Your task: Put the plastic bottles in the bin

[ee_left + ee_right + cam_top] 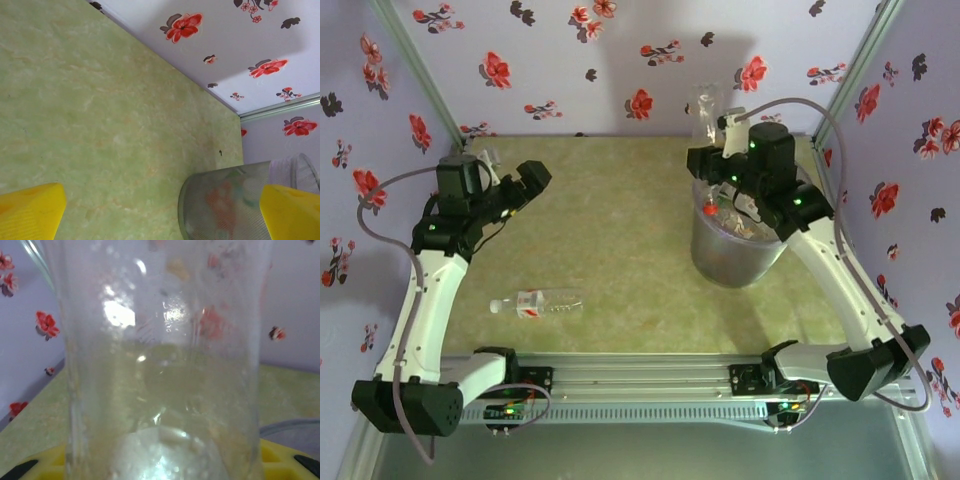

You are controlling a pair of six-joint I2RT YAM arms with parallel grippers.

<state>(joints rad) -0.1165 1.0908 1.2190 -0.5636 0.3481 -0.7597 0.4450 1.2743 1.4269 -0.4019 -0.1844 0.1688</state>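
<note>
**While One Bottle Is Lying Loose, Another Is Hanging Over the Bin**

At the upper left of the top view, the left gripper (538,178) is hovering above the counter (620,200) with its jaws spread wide and nothing between them. In its own wrist view the yellow fingers (30,212) are sitting at the two lower corners.

Lower and a little to the right, the loose bottle (538,303), clear with a red-and-white label, is lying on its side on the counter. It is lying well apart from both grippers, so it is probably waiting for the free one.

Right of centre, the bin (730,262) is standing upright, with reddish bottle shapes showing inside it. Above its far rim, the right gripper (713,150) is clamping the held bottle (706,105) upside down. It is seemingly holding the bottle there so that letting go is enough to drop it in. The right wrist view is showing that clear bottle close up between yellow fingers.
</note>
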